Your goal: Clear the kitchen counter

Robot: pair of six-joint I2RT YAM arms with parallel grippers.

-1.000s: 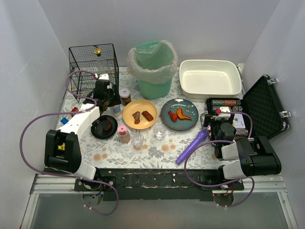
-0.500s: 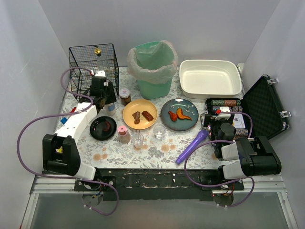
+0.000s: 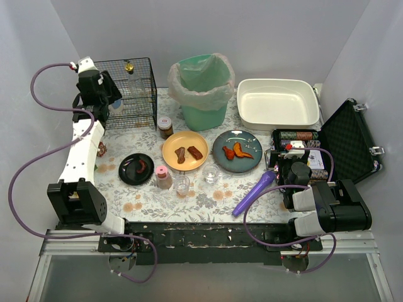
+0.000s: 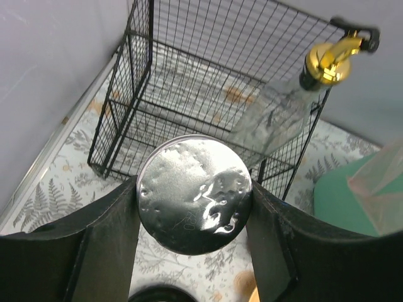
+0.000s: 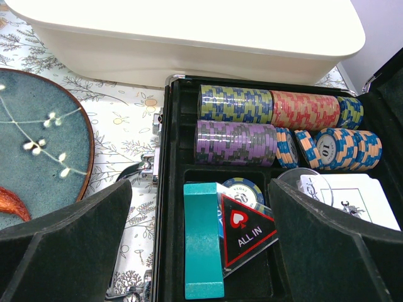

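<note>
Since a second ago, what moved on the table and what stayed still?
The left arm swung up and away to the far left, beside the wire cage, its jaws shut on a shiny-ended container lifted off the kitchen counter from beside the white-lidded jar. The right arm, orange plate, blue plate and purple tool stayed put.

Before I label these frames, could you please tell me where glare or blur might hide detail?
Top view: even, soft light over the counter, no harsh glare. Left wrist view: bright glare on the gripped metal lid; cage sharp. Right wrist view: near fingers dark and soft, poker chips crisp.
</note>
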